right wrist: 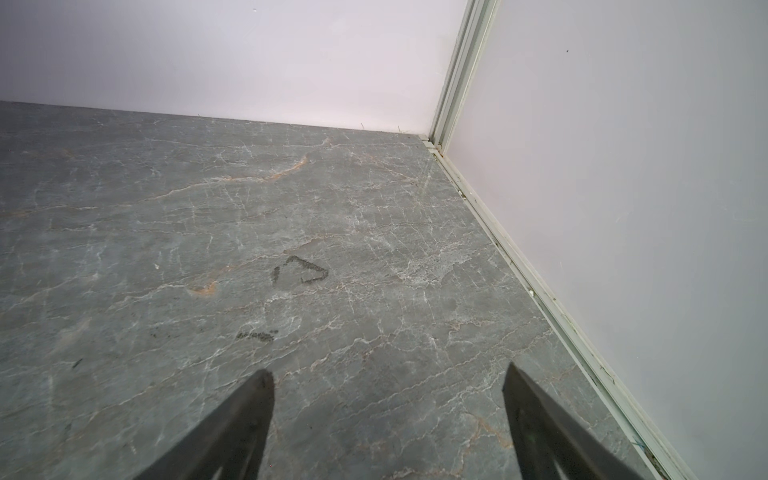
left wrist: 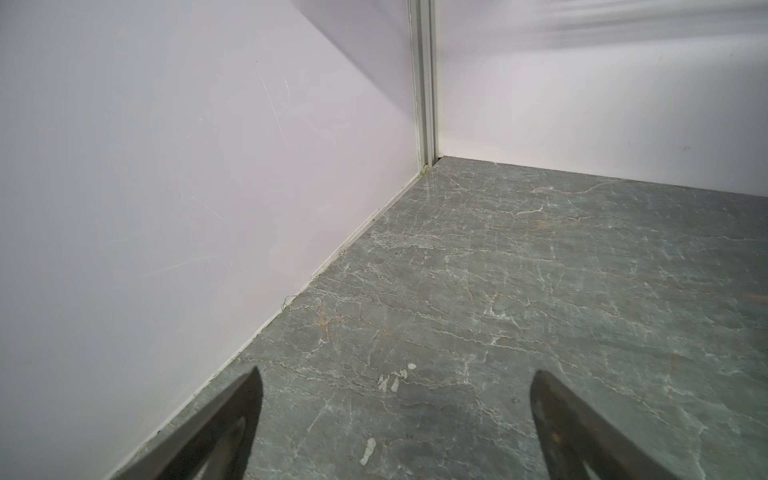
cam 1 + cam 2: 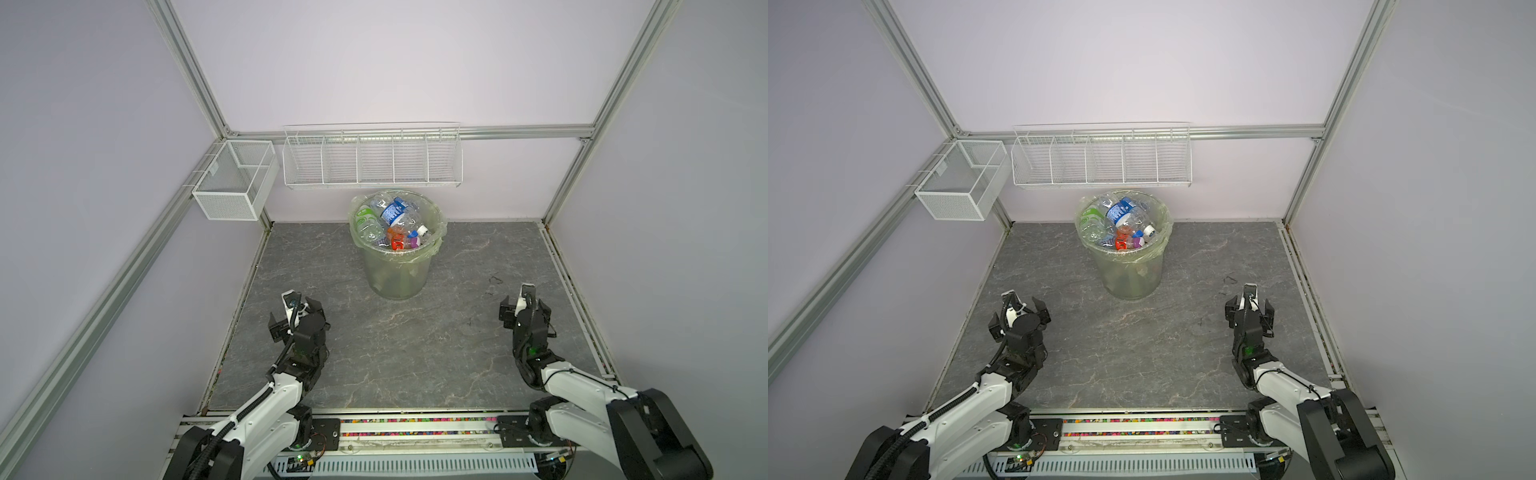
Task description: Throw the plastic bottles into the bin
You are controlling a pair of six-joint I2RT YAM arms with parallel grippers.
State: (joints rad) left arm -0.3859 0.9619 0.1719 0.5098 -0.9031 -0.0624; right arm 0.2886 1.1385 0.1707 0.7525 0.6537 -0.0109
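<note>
Nearest up is the rail (image 3: pixel 415 432) along the near edge, with 2 arms on it, left arm (image 3: pixel 266 399) and right arm (image 3: pixel 582 386), both reaching toward the far side.

Left claw (image 3: pixel 296 318) is spread wide and holds nothing. Its wrist view shows 2 dark fingers (image 2: pixel 232 419) well apart, with only the grey marbled table (image 2: pixel 498 291) in the gap. Right claw (image 3: pixel 525 311) is spread too, a touch narrower, and it's empty as well. The tips of both are clear of the table.

Every one of the bottles (image 3: pixel 392 220) I can see is piled in the bin (image 3: pixel 397 274). It stands at the far middle of the table, below the rack (image 3: pixel 372 160) and well apart from both claws. No real count possible, since they're clear and jumbled, with bits of blue, green and orange in the heap.

Only the top views show the bin, the rack and the mesh box (image 3: pixel 232 187) on the left wall. The left wrist view gets just the far left corner. The right wrist view gets the far right corner plus a dark triangle mark (image 1: pixel 300 271) on the table, which is only a faint smudge from above.

Tally: 2 arms, 2 claws, 1 bin, 1 mesh box, 1 rack with 5 compartments.
</note>
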